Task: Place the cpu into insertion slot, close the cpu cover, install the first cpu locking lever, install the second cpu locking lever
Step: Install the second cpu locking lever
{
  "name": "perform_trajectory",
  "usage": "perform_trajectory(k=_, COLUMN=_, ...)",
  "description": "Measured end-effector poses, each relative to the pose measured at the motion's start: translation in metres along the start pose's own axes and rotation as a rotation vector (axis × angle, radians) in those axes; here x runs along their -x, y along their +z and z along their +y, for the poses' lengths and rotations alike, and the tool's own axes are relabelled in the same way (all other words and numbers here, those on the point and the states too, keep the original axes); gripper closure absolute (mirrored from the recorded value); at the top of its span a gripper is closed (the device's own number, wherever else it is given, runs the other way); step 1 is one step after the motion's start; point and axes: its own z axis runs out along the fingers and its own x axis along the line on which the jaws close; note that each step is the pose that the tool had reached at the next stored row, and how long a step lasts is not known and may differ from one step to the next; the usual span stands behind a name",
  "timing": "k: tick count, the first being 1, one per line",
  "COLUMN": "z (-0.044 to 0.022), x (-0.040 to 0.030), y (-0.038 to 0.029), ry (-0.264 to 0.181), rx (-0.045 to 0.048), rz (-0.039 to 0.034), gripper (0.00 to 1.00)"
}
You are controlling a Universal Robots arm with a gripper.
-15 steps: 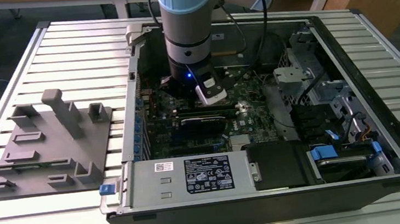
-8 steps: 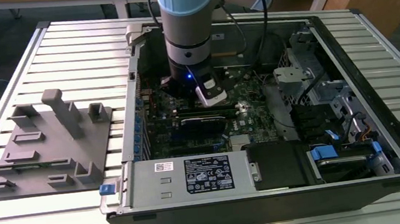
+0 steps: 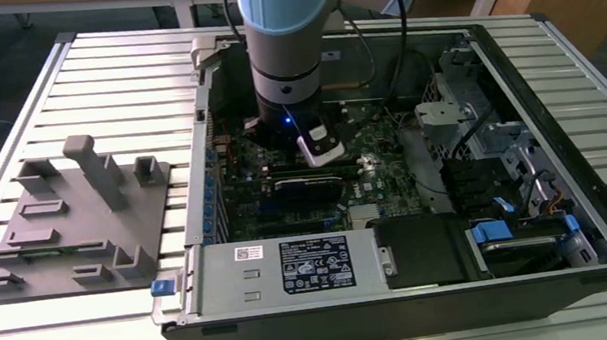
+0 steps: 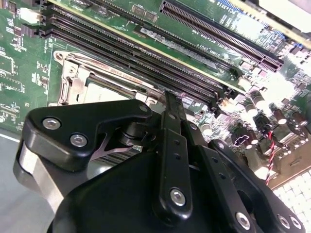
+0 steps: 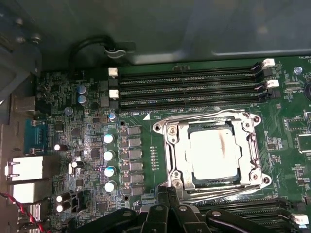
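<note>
Silver-tan square cpu [image 5: 215, 154] is seen seated in silver-rimmed insertion slot [image 5: 173, 158] w/ silver frame cpu cover [image 5: 212, 124] down, first wrist view. Black gripper [image 4: 168, 94] fingers are seen pressed together, second wrist view.

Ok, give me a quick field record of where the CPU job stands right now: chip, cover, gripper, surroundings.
cpu: seated in the insertion slot, silver top showing
cpu cover: silver frame lying flat around the chip
gripper: low over the motherboard, at the socket's edge; fingers shut
memory slots: long black rows beside the socket
computer case: open, on a slatted table
</note>
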Motion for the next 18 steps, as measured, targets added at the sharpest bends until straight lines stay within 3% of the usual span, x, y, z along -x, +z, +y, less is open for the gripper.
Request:
perform_trajectory(k=9, z=-0.0025, x=0.0002, y=0.0023, ry=0.001, rx=0.0211, rz=0.0020, gripper=0.90)
perform_trajectory(k=18, z=-0.0038, x=0.0000, y=0.0074, ry=0.001, rx=0.0239, rz=0.0029, gripper=0.90)
